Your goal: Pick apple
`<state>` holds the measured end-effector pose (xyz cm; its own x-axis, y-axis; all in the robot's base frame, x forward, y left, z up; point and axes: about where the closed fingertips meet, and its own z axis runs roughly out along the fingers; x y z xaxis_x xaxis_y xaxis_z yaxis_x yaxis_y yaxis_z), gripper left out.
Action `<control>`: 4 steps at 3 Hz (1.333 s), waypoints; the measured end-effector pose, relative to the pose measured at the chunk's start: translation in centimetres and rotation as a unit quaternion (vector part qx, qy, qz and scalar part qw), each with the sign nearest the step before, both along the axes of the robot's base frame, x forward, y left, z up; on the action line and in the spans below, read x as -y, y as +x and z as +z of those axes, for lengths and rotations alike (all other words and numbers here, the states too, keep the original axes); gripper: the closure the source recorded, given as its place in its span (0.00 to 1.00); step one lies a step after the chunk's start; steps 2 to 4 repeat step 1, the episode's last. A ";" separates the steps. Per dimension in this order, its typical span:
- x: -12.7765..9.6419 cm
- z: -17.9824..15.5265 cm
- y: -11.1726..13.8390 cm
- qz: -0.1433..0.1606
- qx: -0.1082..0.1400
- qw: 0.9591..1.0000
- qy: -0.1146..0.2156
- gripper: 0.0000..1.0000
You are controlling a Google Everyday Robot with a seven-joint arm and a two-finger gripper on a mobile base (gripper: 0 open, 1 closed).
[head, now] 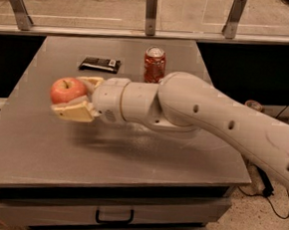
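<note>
The apple [67, 90] is round, red-pink with a yellowish patch and a short stem, at the left of the grey table [131, 151]. My gripper [76, 95] is shut on the apple, one tan finger [74, 112] below it and the other behind it. The apple is lifted above the table top; a shadow lies beneath it. The white arm reaches in from the right.
A red soda can [154, 64] stands at the back middle of the table. A dark flat bar [100, 63] lies at the back left. A glass railing runs behind the table. A drawer handle [114, 217] shows below the front edge.
</note>
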<state>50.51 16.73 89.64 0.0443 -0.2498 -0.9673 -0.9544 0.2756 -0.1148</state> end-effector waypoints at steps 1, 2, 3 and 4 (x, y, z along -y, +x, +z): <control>2.7 0.2 0.7 -0.027 0.000 1.000 0.001 1.00; 2.7 0.2 0.7 -0.027 0.000 1.000 0.001 1.00; 2.7 0.2 0.7 -0.027 0.000 1.000 0.001 1.00; 2.7 0.2 0.7 -0.027 0.000 1.000 0.001 1.00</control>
